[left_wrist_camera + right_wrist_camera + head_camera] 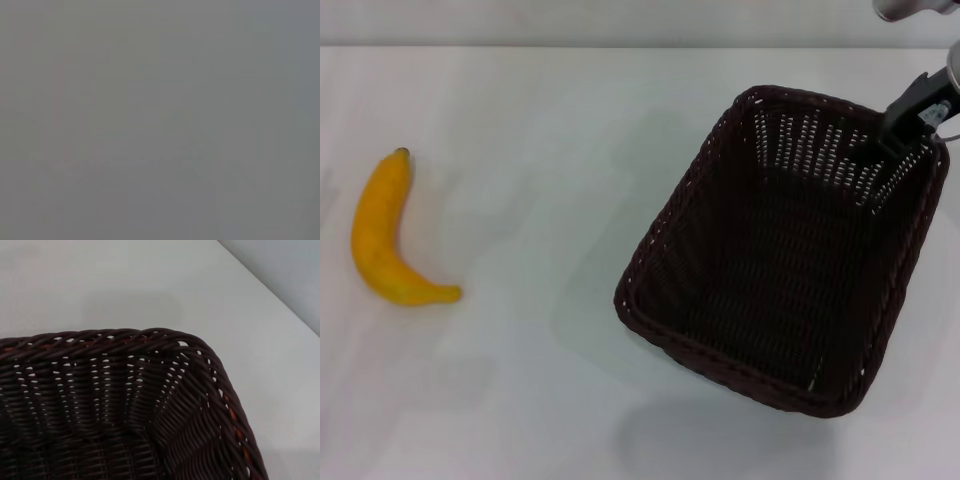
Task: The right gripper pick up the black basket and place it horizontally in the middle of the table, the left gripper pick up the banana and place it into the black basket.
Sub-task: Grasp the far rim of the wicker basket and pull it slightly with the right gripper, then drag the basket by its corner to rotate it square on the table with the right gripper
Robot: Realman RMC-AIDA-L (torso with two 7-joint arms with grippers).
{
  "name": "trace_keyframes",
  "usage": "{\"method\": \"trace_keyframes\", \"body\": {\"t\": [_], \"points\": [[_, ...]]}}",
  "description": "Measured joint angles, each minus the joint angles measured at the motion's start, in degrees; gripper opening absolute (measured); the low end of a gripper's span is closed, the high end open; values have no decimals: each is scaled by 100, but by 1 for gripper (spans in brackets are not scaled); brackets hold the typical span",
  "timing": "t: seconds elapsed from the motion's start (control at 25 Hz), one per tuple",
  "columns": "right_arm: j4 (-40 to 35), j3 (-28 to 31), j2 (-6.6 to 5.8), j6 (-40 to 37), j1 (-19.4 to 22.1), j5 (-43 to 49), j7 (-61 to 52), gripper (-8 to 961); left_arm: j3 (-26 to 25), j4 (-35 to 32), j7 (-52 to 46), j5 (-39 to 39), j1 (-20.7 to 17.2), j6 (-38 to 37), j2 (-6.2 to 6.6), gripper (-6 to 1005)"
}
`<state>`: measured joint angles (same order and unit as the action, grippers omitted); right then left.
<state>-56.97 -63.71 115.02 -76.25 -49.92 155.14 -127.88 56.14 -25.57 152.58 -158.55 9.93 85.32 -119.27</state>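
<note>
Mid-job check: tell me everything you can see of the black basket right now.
The black basket is a large rectangular one of dark woven wicker, with open-weave slanted sides, a braided rim and nothing inside. It sits upright on the white table, toward the right, turned at a slant. The right gripper is at its far right corner, at the rim; whether it grips cannot be told. The banana lies far to its left, apart.

Right arm's end showing at the far right corner of the head view

Only a little of the robot's body is showing: the right pincer is appearing as a slim black, bar-like part with angular edges, and a small pale patch is catching light on its side. Above it a rounded silver-grey piece of the arm is peeking in at the frame's edge. A thin cable is looping beside the black part.
</note>
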Motion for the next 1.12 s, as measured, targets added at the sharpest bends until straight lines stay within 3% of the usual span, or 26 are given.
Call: {"method": "trace_keyframes", "body": {"t": [0.24, 0.4, 1.12], "points": [[-129, -29, 2, -12, -2, 36, 16, 349, -22, 0, 0, -18, 0, 8, 0, 859], [-274, -89, 7, -200, -5, 79, -194, 323, -23, 0, 0, -25, 0, 13, 0, 859], [-1369, -98, 10, -1355, 12, 46, -3142, 258, 0, 66, -123, -35, 66, 13, 2, 857]]}}
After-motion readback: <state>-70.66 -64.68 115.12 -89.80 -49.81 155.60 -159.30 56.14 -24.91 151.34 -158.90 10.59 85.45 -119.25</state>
